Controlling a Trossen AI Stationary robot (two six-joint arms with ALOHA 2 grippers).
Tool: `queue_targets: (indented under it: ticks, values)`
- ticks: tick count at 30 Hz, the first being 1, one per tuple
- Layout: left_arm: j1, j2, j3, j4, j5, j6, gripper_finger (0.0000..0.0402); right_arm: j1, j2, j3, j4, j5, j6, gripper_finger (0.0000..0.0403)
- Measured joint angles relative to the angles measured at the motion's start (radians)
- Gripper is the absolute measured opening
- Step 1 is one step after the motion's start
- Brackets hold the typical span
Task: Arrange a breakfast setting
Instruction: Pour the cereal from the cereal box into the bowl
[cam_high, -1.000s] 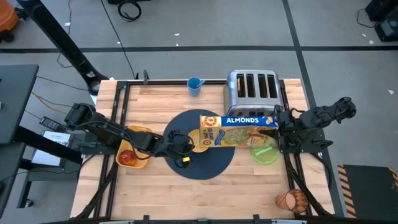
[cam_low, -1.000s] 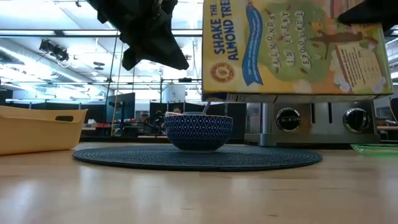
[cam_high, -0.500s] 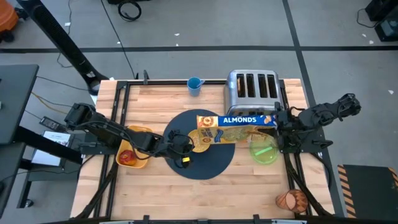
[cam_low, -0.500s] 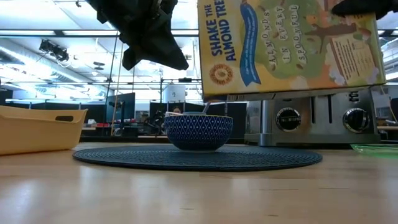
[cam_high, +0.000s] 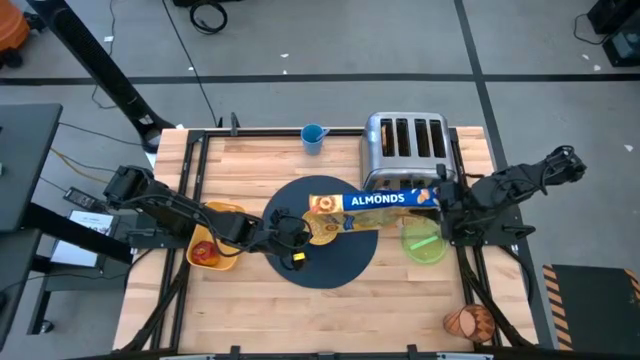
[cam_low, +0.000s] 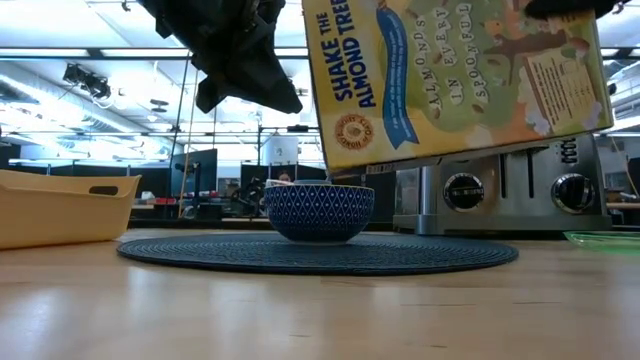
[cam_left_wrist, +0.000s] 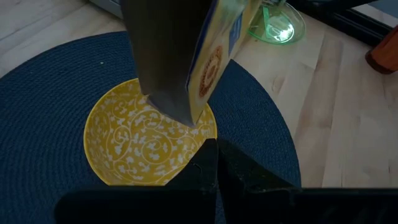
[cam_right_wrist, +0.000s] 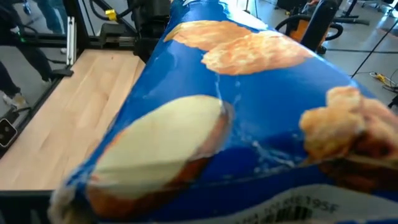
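So from the top we've got the right gripper (cam_high: 440, 197) clamped on one end of a cereal box (cam_high: 370, 205), which is tipped so its far end hangs over the bowl (cam_high: 318, 230) on the round dark mat (cam_high: 335, 265) in the middle of the worktop. The left gripper (cam_high: 296, 232) sits beside the bowl over the mat, and its fingers are together. A green plate (cam_high: 424, 243) lies just right of the mat, a toaster (cam_high: 405, 145) and a small blue cup (cam_high: 313, 136) stand by the far edge, a yellow bin (cam_high: 222, 258) with a red apple (cam_high: 205, 251) sits at the left, and an orange-brown cup (cam_high: 468, 322) is in the near right corner.

From table height, the box (cam_low: 455, 80) slants with its lower corner above the bowl (cam_low: 319, 212), not touching.

On the left wrist view, the box (cam_left_wrist: 180, 56) hangs right over the bowl's yellow inside (cam_left_wrist: 134, 146).

The right wrist view is basically all box (cam_right_wrist: 236, 118).
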Motion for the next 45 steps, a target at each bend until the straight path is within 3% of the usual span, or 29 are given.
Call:
queue_targets:
  ticks: [19,45]
  values:
    - [-0.003,0.000,0.000,0.001,0.000,-0.002,0.0009,-0.028,0.078,0.067,-0.001,-0.030,-0.042,0.0189]
    - [-0.019,0.000,0.000,-0.019,0.007,-0.002,0.0009,-0.168,0.255,0.206,-0.068,-0.189,-0.158,0.0189]
